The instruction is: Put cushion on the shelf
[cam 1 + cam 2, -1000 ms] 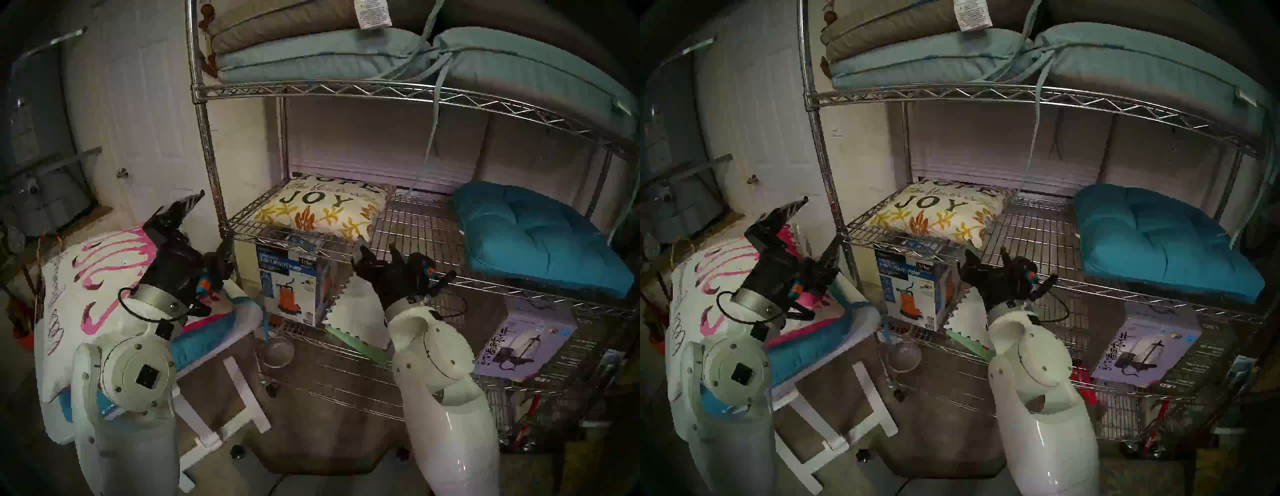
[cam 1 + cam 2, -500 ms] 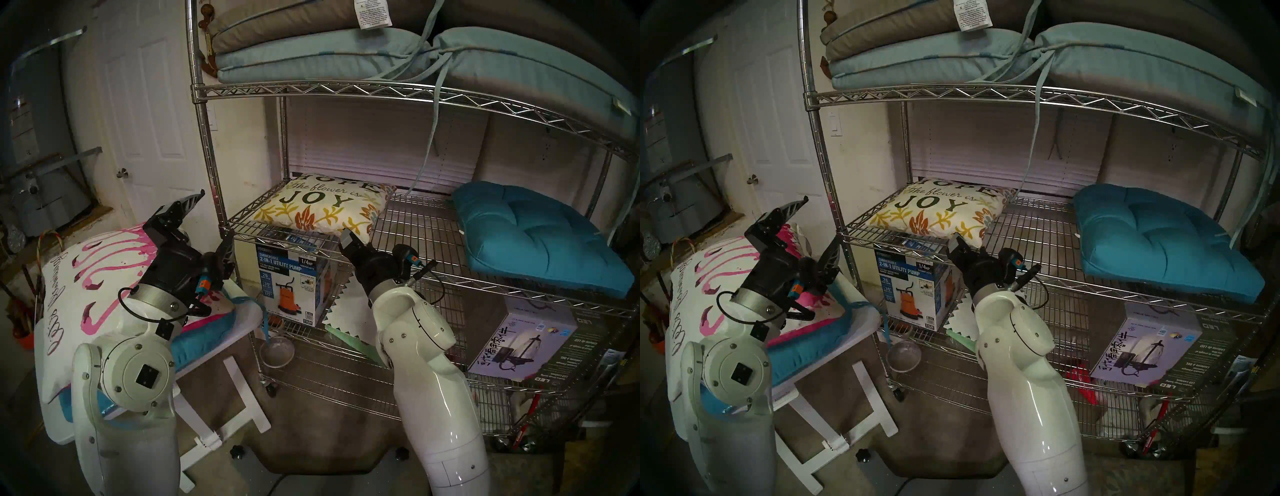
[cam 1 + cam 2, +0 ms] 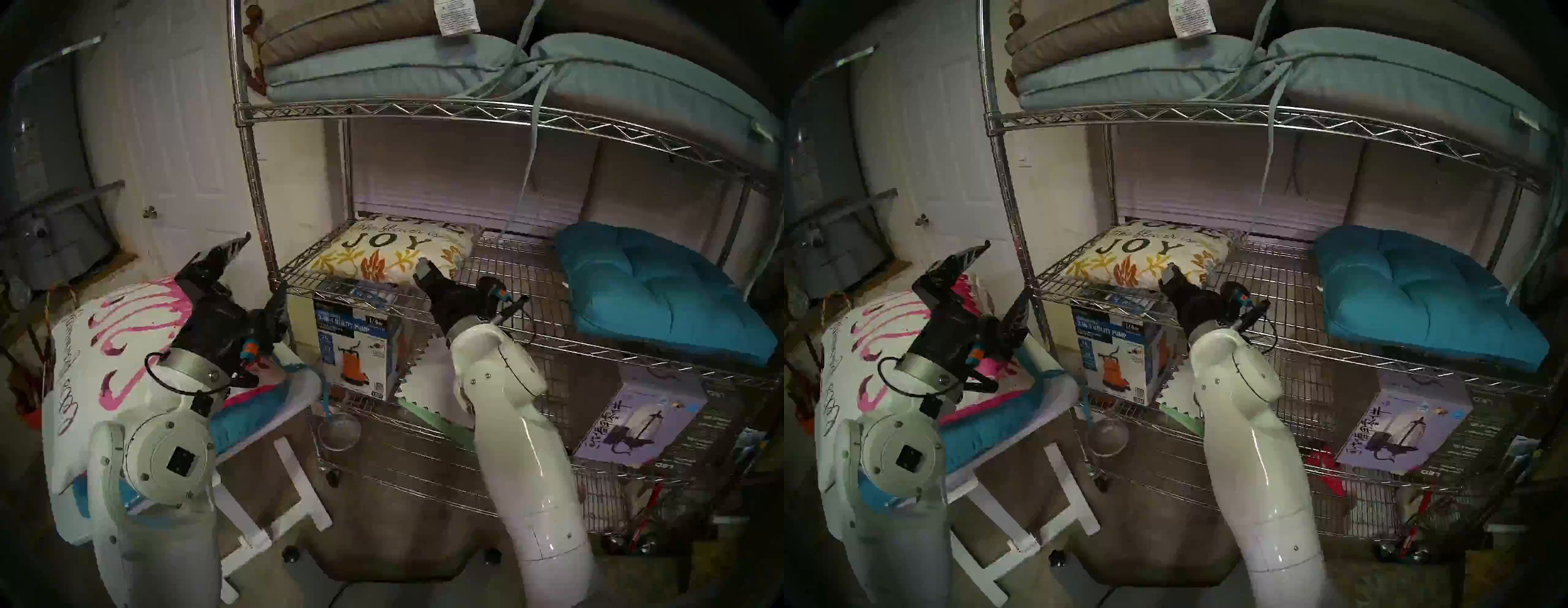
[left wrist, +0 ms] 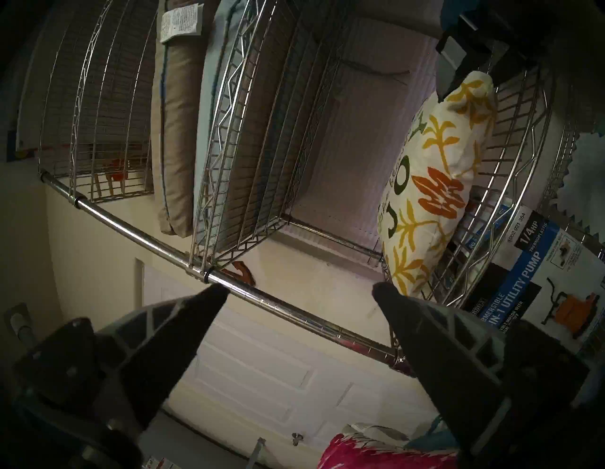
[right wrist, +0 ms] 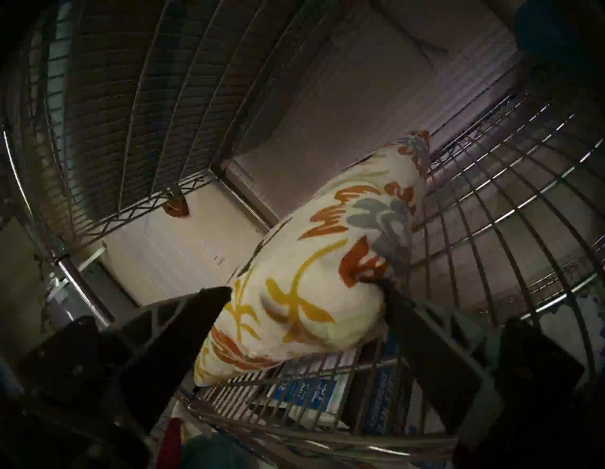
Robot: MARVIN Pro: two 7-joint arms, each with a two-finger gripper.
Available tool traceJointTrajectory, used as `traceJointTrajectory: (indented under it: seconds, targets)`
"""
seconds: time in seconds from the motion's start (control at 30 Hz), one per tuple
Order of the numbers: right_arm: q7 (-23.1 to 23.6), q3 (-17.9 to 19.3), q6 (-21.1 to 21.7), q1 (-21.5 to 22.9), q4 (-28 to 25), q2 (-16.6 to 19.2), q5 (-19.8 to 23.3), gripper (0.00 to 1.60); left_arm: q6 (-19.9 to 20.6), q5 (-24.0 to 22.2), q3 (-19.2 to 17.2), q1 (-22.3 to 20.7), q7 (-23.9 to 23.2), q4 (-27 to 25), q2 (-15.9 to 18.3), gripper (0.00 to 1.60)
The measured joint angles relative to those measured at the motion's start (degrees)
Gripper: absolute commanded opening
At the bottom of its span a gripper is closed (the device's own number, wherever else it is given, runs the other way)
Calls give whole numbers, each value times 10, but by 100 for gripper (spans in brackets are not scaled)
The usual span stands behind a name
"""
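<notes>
- Your right gripper (image 5: 302, 291) is at the near corner of the JOY cushion (image 3: 390, 254), which already lies flat on the middle tier of the shelf (image 3: 382, 111).
- Its jaws stand wide apart and straddle that corner. One finger (image 5: 425, 344) is tucked between the cushion's underside and the wire, and the other (image 5: 170, 327) sits just beside the top face. It clamps nothing.
- This looks like the settling step. If the cushion needs to go deeper, push with the open hand straight ahead along the tier.
- Don't lift as you push. The lower finger could snag in the grid wire or drag the fabric.
- The cushion is soft and will buckle before it slides, so press low on the stuffed edge, not at the limp tip of the corner.
- Pull back along the line you point in, so the corner doesn't come off the front edge with you.
- The teal cushion (image 3: 662, 293) lies well off to the hand's right. The pump box (image 3: 356, 344) is on the tier below the hand.
- The right forearm rises from below and the wrist is roughly level, rolled onto its side and pointing into the shelf.
- Your left gripper (image 4: 299, 290) hangs spread and empty, tilted slightly upward. A shelf post lies across just ahead of its tips.
- The flamingo cushion (image 3: 127, 339) lies beneath that hand on the white folding table (image 3: 297, 479), not yet picked up.
</notes>
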Motion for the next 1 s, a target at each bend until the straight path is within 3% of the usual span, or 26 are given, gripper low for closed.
traceJointTrajectory:
  seconds: [0.37, 0.4, 0.43, 0.63, 1.0]
  targets:
    - [2, -2, -1, 55, 67, -20, 8, 160, -2, 1, -1, 0, -1, 0, -3, 160]
    - [3, -3, -1, 62, 77, -21, 9, 42, -2, 2, -1, -1, -1, 0, -3, 160]
    - [4, -3, -1, 68, 84, -23, 10, 0, -3, 2, -1, -1, -2, 0, -3, 160]
    - [9, -8, -6, 85, 105, -22, 0, 0, -4, 2, -1, -1, -2, 0, -5, 160]
    - [10, 7, -7, 102, 88, 7, -36, 0, -6, 3, -2, -1, -3, 0, -8, 160]
